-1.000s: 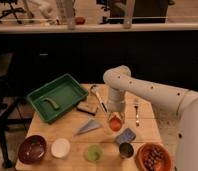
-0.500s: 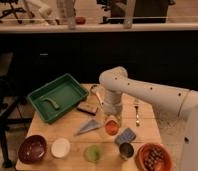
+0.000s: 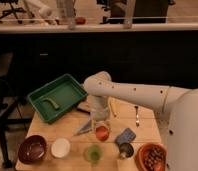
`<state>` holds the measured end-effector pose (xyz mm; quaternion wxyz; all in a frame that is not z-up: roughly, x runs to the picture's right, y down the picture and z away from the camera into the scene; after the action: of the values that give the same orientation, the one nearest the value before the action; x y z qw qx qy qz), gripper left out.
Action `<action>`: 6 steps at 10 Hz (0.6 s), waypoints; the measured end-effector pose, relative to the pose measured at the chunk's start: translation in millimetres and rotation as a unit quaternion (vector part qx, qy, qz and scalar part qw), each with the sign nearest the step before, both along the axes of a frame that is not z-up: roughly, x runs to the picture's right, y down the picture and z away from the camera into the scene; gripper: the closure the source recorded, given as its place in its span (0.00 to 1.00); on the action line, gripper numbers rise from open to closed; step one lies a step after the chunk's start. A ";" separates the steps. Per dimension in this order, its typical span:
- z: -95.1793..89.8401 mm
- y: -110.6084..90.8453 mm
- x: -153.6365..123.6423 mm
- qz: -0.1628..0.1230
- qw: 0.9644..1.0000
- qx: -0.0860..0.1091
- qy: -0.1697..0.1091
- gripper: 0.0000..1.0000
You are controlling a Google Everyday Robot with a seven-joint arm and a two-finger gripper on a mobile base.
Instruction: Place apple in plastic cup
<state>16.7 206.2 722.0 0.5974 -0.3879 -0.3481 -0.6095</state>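
The apple (image 3: 102,133) is a small red-orange fruit held well above the wooden table (image 3: 147,131), near its middle. My gripper (image 3: 100,127) hangs down at a slant from the white arm and is shut on the apple from above. The plastic cup (image 3: 94,153), translucent light green, stands upright at the table's front edge, a little below and left of the apple. The gripper's fingers are largely hidden behind the wrist and the fruit.
A green tray (image 3: 57,96) lies at the back left. A dark red bowl (image 3: 33,148) and a white bowl (image 3: 60,147) stand left of the cup. A metal cup (image 3: 125,150), an orange bowl (image 3: 151,157), a blue object (image 3: 124,136) and a fork (image 3: 137,116) lie to the right.
My gripper has carried the apple leftward and toward the table's front edge, closer to the green cup. Nothing else on the table has moved.
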 end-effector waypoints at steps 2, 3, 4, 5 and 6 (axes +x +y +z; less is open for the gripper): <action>0.4 1.0 -5.6 -0.005 1.000 -0.002 -0.003 1.00; 0.3 0.9 -4.1 -0.003 1.000 -0.001 -0.001 1.00; 0.4 0.8 -5.5 -0.004 1.000 -0.001 -0.003 1.00; 0.5 1.0 -5.3 -0.004 1.000 -0.002 -0.002 1.00; 0.7 1.4 -4.4 -0.003 1.000 -0.002 -0.002 1.00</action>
<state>12.4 207.6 722.6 0.5939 -0.3895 -0.3494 -0.6112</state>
